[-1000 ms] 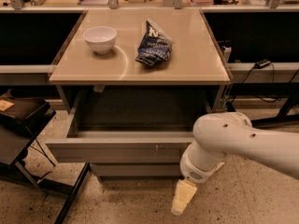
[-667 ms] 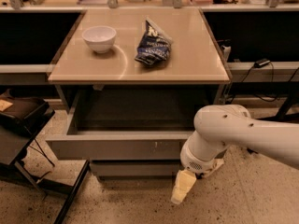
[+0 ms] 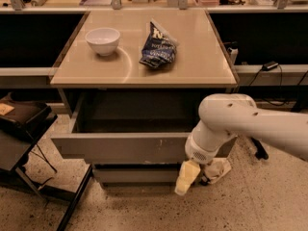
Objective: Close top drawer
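Jaws apart, empty; gripper (image 3: 202,173) hangs low at right end of top drawer (image 3: 120,148), which stands well out from under tabletop (image 3: 202,57). Risk: off-centre push skews drawer, or gripper slips beneath front, misses.

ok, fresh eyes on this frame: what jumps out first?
The top drawer stands wide open under the tan tabletop, its grey front jutting toward the camera. The white arm cuts in from the right, with the gripper low by the right end of the drawer front. On the tabletop sit a white bowl at left and a dark blue snack bag near the centre.
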`<state>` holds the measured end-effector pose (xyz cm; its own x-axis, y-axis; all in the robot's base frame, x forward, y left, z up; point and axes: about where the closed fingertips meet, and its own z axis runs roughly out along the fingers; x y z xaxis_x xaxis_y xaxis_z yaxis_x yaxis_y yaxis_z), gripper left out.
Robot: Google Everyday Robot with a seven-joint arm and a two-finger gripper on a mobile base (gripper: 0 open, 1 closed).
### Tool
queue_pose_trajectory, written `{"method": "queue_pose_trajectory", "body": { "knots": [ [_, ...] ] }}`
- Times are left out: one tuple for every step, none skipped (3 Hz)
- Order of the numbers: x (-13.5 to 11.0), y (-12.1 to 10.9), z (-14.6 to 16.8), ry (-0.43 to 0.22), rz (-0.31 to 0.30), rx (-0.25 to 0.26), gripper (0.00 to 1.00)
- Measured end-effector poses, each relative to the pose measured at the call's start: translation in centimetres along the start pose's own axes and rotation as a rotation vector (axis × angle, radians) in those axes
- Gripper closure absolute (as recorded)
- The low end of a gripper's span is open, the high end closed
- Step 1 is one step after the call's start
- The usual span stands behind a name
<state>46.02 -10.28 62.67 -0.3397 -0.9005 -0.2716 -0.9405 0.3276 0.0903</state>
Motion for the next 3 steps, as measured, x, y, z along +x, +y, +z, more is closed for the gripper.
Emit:
{"method": "queue_pose_trajectory", "body": {
  "knots": [
    [-2.8, -3.1, -1.5, -0.016, 0.005, 0.005, 0.0],
    [-2.8, -3.1, -1.5, -0.016, 0.005, 0.005, 0.0],
    [-4.2, -5.8, -0.7, -0.06, -0.005, -0.007, 0.0]
  ]
}}
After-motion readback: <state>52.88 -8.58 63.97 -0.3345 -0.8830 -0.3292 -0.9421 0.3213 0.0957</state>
